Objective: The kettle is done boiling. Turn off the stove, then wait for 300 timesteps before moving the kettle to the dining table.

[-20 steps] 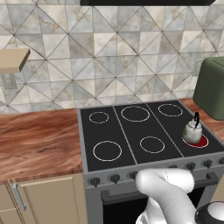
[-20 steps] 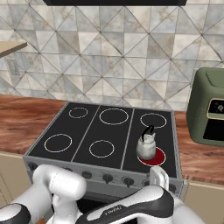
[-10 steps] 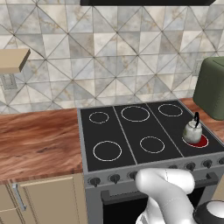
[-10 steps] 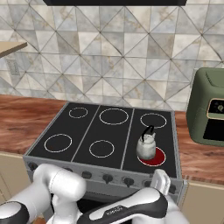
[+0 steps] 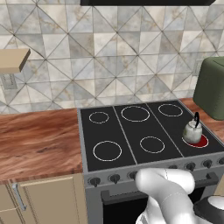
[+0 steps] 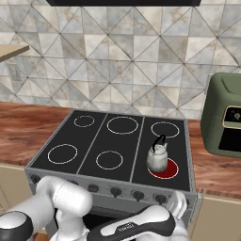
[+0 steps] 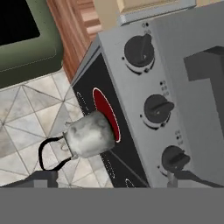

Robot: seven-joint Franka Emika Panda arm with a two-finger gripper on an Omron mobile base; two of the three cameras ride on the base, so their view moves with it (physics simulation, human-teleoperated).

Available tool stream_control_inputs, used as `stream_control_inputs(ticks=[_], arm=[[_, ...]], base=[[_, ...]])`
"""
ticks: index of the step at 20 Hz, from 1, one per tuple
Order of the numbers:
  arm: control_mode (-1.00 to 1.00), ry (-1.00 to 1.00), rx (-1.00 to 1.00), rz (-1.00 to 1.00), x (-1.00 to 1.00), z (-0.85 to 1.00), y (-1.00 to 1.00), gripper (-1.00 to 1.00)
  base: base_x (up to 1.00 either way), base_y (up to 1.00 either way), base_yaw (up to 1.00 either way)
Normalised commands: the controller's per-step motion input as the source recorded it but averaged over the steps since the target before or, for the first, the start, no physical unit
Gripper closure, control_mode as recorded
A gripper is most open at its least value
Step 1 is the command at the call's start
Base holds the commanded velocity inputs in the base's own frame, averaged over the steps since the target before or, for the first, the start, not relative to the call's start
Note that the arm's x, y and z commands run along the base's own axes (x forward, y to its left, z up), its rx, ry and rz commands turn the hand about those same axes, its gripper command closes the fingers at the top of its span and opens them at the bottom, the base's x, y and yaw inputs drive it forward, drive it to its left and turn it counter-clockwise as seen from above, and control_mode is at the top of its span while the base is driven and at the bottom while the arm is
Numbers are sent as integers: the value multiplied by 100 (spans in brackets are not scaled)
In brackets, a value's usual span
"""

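glossy white rounded arm (image 6: 66, 202), dark grey joint caps, black forearm band with small white lettering

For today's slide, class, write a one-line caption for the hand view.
Kettle sits on a glowing red burner above the stove's front knobs.

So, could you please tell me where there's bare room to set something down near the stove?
The wood counter left of the stove is bare. Five burners lie free; the front-right one holds the kettle. The green appliance crowds the right side.
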Motion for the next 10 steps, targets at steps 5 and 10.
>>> stream_control_inputs(ticks=[5,10], arm=[[-100,-7,6,-14,13,-19,-22,-100],[-100,-10,2,-11,17,-15,-14,-100]], base=[[0,0,0],[0,0,0]])
